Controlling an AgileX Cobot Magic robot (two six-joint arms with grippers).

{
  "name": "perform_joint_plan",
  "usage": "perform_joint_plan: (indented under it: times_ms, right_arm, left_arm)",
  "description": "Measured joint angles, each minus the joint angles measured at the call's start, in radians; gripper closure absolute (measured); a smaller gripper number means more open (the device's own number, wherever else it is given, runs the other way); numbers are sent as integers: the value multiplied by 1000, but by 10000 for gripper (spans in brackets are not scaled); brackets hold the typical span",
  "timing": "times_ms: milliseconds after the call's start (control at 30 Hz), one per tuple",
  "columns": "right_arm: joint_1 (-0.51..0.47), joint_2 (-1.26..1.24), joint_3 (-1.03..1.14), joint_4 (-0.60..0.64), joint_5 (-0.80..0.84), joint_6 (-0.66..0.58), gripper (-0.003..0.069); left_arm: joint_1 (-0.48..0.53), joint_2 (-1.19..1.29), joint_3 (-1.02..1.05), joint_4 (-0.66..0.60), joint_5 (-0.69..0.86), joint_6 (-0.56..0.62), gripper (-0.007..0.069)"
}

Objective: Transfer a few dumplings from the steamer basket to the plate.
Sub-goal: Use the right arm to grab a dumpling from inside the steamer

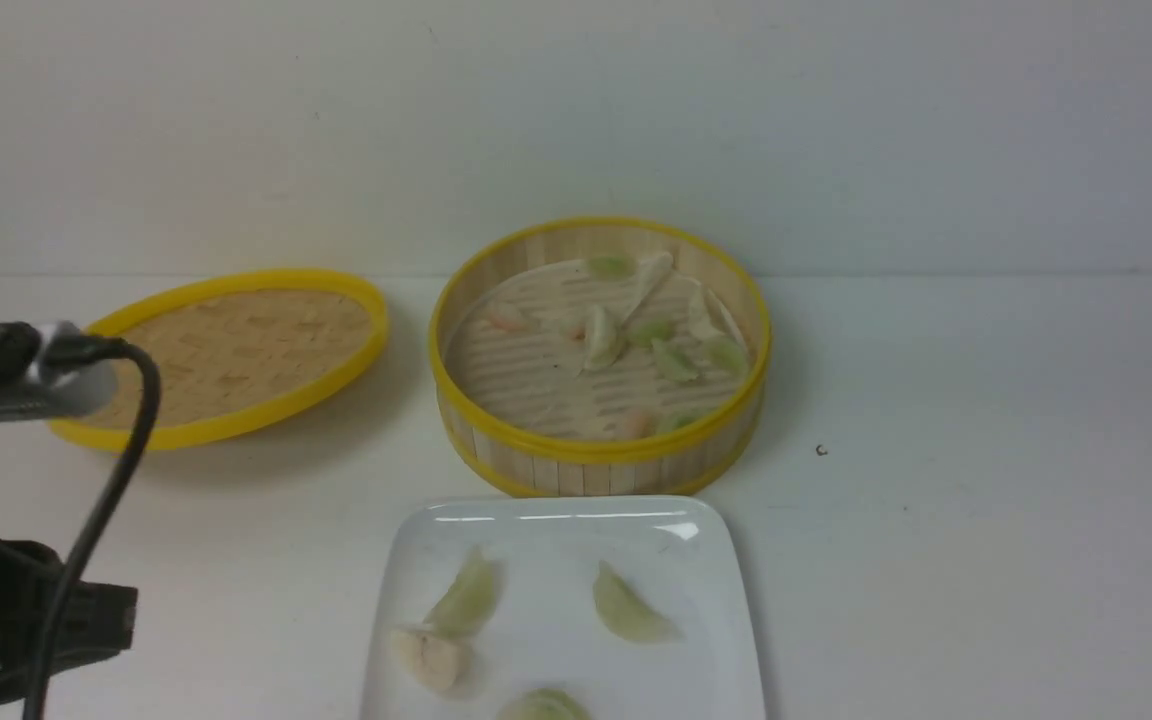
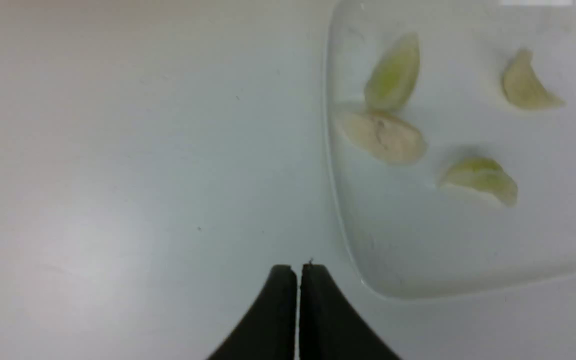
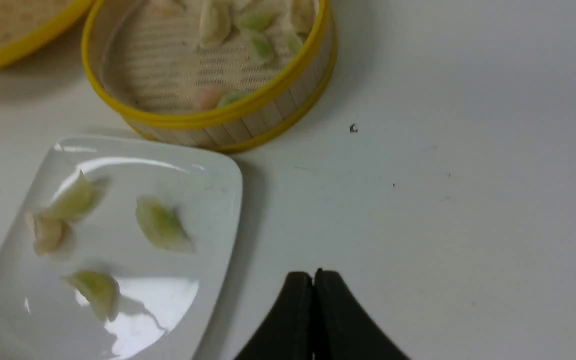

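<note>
Four dumplings (image 1: 626, 606) lie on the near plate (image 1: 556, 540). We see our left gripper (image 2: 298, 270) and right gripper (image 3: 314, 276) pressed together; both empty.

The left gripper (image 2: 298, 272) has its two black tips pressed together over the bare desk (image 2: 118, 175), just beside a corner of the white plate (image 2: 418, 260). Three green dumplings (image 2: 393, 75) (image 2: 528, 87) (image 2: 480, 177) lie on the plate. A whitish dumpling (image 2: 383, 136) touches the first one.

plate (image 1: 556, 540) before steamer basket (image 1: 596, 472), lid (image 1: 236, 350) at left
</note>
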Motion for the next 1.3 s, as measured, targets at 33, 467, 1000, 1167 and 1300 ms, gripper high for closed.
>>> perform_joint_plan:
  times_ms: [33, 467, 1000, 1167, 1300]
  right_arm:
    - [1, 76, -56, 5, 29, -16, 672]
    - [275, 626, -488, -191, 76, 66, 628]
    - [380, 1204, -956, -422, 37, 84, 211]
    - [380, 1292, -1012, -501, 35, 85, 200]
    - [379, 1341, -1027, -546, 15, 97, 199]
  left_arm:
    - [0, 14, 6, -28, 2, 37, 631]
    - [0, 20, 7, -58, 1, 135, 631]
    - [0, 20, 7, -59, 29, 147, 631]
    - [0, 20, 7, -59, 29, 147, 631]
    - [0, 20, 7, -59, 33, 148, 631]
